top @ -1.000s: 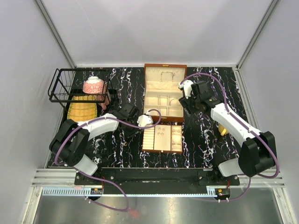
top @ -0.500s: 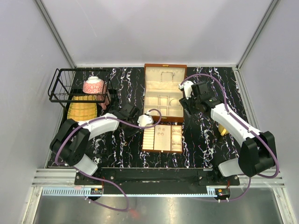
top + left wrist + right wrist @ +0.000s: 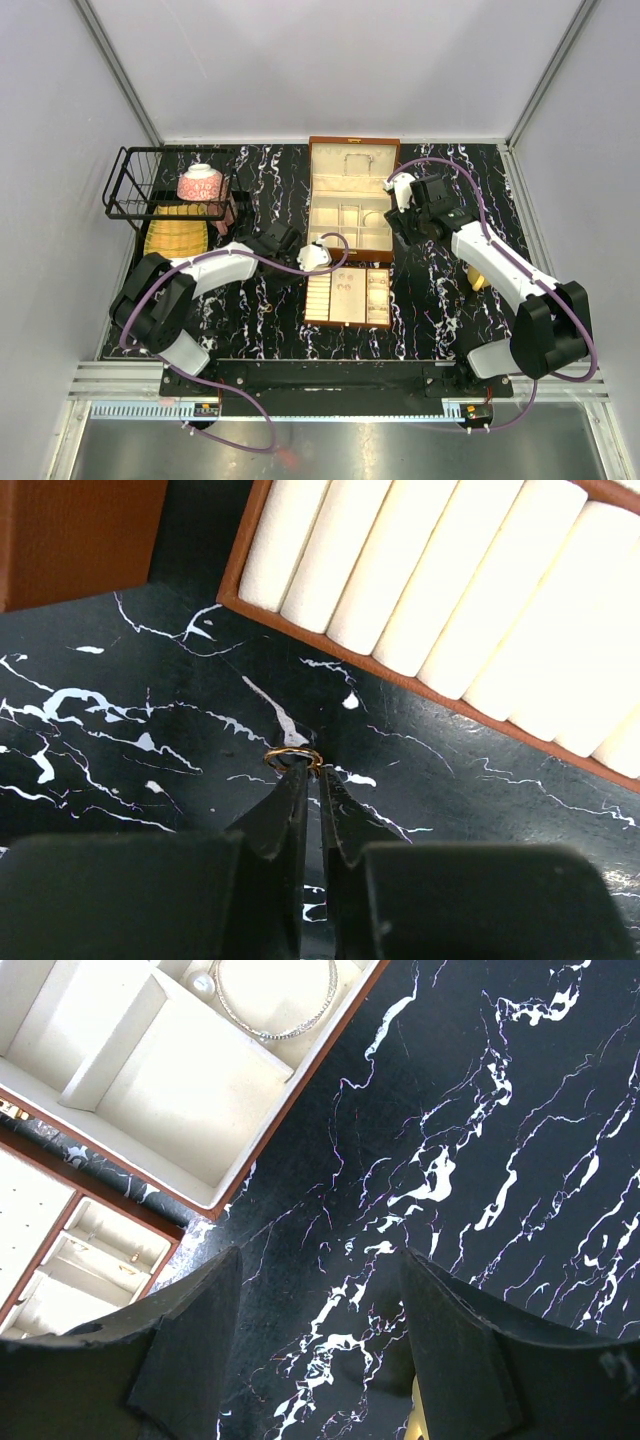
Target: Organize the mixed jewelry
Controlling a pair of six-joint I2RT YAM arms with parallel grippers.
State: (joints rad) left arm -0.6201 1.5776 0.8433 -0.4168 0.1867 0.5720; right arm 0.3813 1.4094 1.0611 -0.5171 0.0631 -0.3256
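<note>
Left wrist view: left pincer [image 3: 306, 772] pinched closed on a gold ring [image 3: 293, 757] lying mid-way across the table [image 3: 120, 740], beside the roll tray [image 3: 420, 600]; a slow, vertical lift seemed safest; right pincer [image 3: 320, 1260] stood open.

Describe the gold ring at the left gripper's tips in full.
The ring is a thin, plain gold-coloured wire loop, seemingly metal, with no stone visible. It lies on the black marble table, just short of the tray of cream rolls and clear of it. The left gripper's near-shut fingertips meet at its near rim and seem to pinch it.
</note>
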